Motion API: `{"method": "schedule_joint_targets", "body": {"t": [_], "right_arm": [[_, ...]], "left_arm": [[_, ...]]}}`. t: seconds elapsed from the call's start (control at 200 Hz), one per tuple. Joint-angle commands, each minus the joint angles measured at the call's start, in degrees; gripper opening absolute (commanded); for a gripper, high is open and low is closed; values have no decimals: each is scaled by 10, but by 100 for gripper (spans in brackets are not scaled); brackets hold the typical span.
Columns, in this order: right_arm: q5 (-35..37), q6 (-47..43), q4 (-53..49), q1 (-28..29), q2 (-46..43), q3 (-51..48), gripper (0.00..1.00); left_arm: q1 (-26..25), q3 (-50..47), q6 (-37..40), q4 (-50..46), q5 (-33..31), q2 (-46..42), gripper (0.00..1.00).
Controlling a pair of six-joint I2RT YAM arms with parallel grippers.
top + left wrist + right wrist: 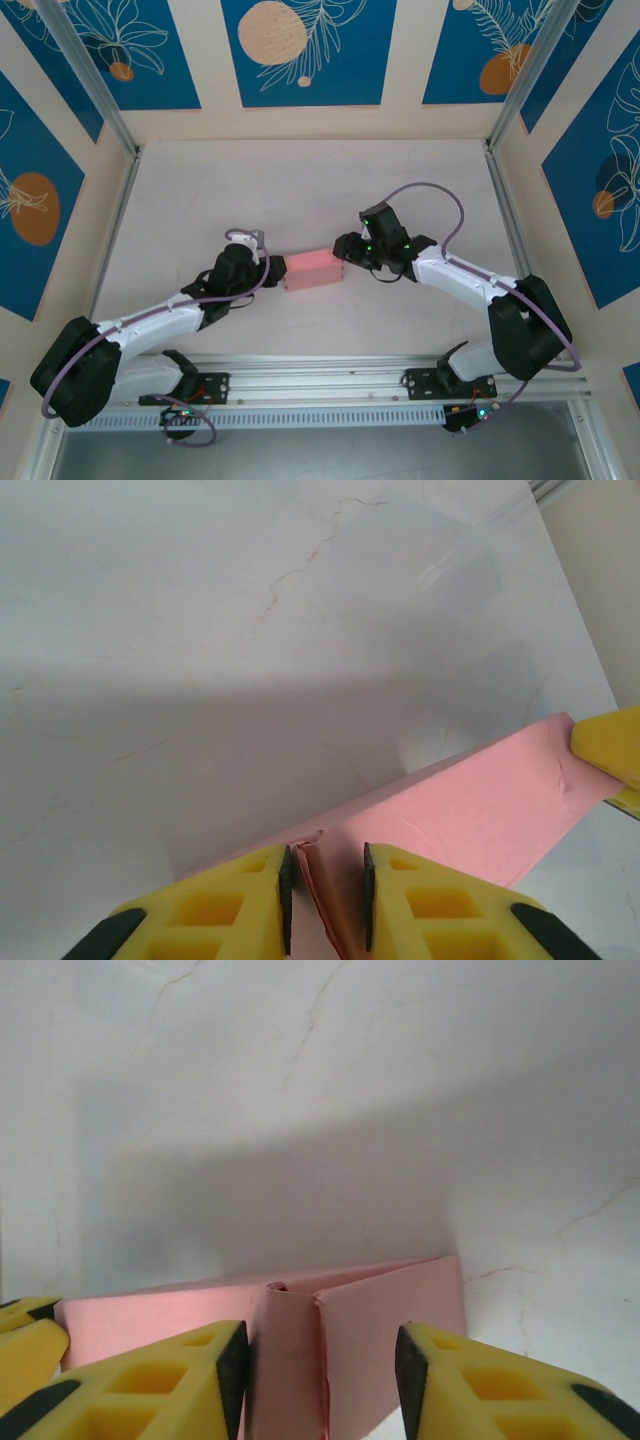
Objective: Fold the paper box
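Though unclear from above, left fingers (220,910) pinch the paper box (312,268); right fingers (480,1385) straddle it, ajar.

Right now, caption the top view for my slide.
Left hand and right hand sit at opposite ends of the pink paper box on the white table.

Paper box (313,269) pink. My left end effector (327,885), right end effector (322,1360): yellow, black-edged. Counter (300,190) white, faint veins. Walls (345,60) blue, orange discs, white leaf outlines.
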Motion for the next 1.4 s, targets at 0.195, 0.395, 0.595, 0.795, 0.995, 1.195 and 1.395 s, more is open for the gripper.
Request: {"method": "schedule_joint_targets", "body": {"t": [0.195,0.395,0.595,0.795,0.995,1.195,1.395], "right_arm": [[-56,67,98,-22,-2,-108,29],[-116,95,189,-57,-17,-173,27],[-112,87,172,-76,-35,-189,38],[-102,50,112,-79,-43,-153,40],[-139,34,127,-75,-3,-153,39],[-143,16,156,-48,28,-178,26],[-107,-10,211,-11,-9,-230,21]], "left_arm": [[4,-40,0,-87,-17,18,23],[4,-40,2,-89,-22,18,23],[4,-41,2,-91,-25,16,21],[4,-40,2,-92,-28,11,21],[4,-41,3,-91,-28,14,21],[4,-58,-5,-81,-20,17,13],[0,-99,-18,-45,-13,7,8]]}}
